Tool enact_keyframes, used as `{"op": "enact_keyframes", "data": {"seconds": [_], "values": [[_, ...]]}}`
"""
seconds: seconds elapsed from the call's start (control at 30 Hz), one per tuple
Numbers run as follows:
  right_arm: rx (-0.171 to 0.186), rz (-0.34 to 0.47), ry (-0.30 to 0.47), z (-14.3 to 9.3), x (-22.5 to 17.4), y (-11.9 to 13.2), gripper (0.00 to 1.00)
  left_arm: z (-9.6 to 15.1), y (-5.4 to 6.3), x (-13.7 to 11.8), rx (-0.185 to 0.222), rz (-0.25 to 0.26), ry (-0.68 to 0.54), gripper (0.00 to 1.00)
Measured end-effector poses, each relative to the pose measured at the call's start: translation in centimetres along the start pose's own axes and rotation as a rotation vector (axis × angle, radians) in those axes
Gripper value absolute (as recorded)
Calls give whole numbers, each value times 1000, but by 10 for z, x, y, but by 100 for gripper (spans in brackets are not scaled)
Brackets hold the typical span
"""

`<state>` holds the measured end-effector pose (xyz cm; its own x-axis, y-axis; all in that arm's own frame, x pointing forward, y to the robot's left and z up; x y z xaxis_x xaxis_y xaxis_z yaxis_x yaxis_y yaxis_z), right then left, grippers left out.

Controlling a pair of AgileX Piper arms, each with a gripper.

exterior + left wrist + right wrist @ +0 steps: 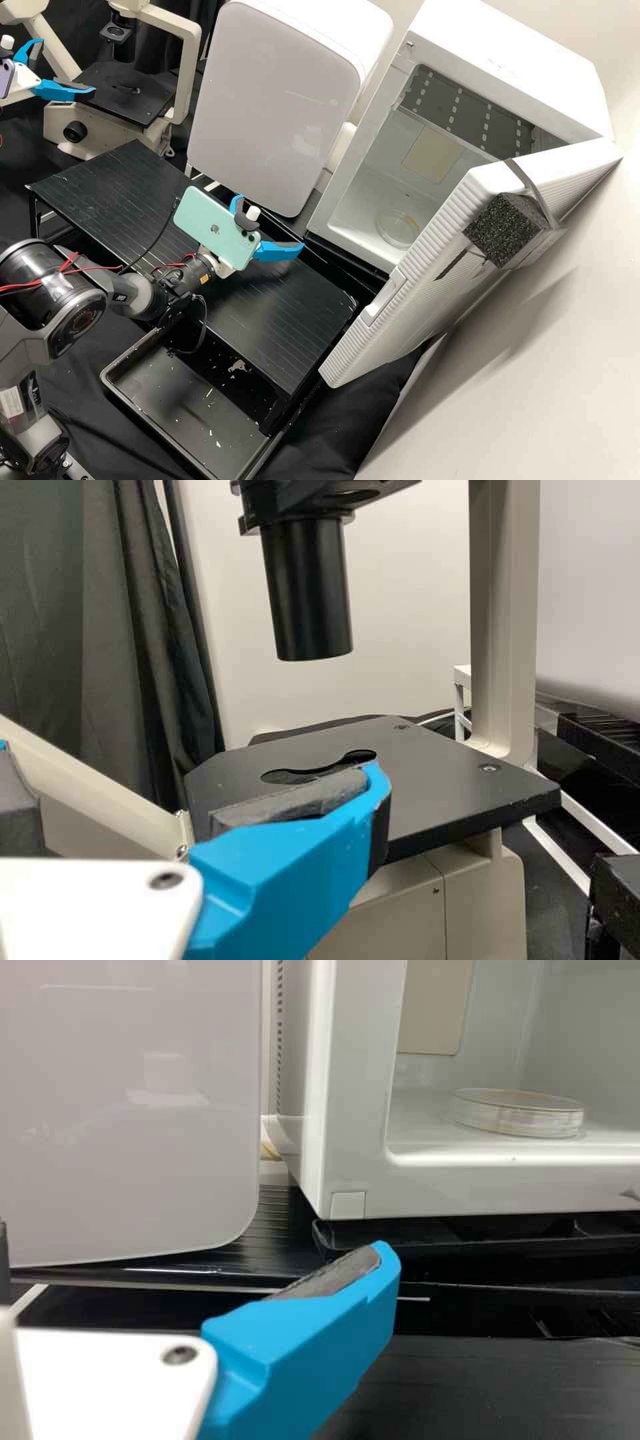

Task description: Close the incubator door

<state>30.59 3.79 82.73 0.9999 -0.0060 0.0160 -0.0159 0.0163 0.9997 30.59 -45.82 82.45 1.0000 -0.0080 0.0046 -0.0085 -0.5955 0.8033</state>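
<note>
"What's biggest up there?"

"In the high view, the white incubator (527, 60), between one and two o'clock, with its chamber showing."

"And next?"

"A white appliance (277, 100) with a smooth grey front, near twelve."

"Now the incubator door (427, 283). How does it look?"

"It stands wide open. It's white, with fine ribs along its edge, which slants from one o'clock down to seven, and a recessed handle (387, 297) partway along."

"Anything else sizeable?"

"A pale microscope (63, 120) with a black stage, about ten o'clock, and a shallow black tray (117, 373) at seven."

"Where's the door from the fingers?"

"From the right gripper (269, 222), in the middle of the high view, it's between three and four o'clock, with a gap between them. Those fingers are spread apart. From the left gripper (67, 67), up by the microscope, the door is toward four o'clock, well apart. Its fingers are spread too."

"Smaller things?"

"A mint-green phone (210, 223) mounted on the right gripper, then a speckled black foam block (507, 227) strapped to the door near its top."

"And smallest?"

"A round, clear dish (398, 229) on the chamber floor."
</note>
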Motion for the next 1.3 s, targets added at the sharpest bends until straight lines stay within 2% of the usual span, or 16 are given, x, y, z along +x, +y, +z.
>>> {"op": "enact_keyframes", "data": {"seconds": [0.37,0.5,0.6,0.73,0.77,0.9,1.07,1.2,1.3], "values": [[0,-1,-1,1,-1,-1,100,0,0,0,0,0,0,100],[-1,10,-5,3,-16,1,100,0,0,0,0,0,0,100],[3,51,10,2,-32,9,100,0,0,0,0,0,0,100],[-7,160,39,-3,-60,22,100,0,0,0,0,0,0,100],[-30,206,53,-6,-69,27,100,0,0,0,0,0,0,100],[-73,395,34,-9,-102,43,100,0,0,0,0,0,0,100],[-132,583,-59,-8,-137,61,100,0,0,0,0,0,0,100],[-172,685,-161,0,-154,74,100,0,0,0,0,0,0,100],[-192,732,-220,6,-158,82,100,0,0,0,0,0,0,100]]}}
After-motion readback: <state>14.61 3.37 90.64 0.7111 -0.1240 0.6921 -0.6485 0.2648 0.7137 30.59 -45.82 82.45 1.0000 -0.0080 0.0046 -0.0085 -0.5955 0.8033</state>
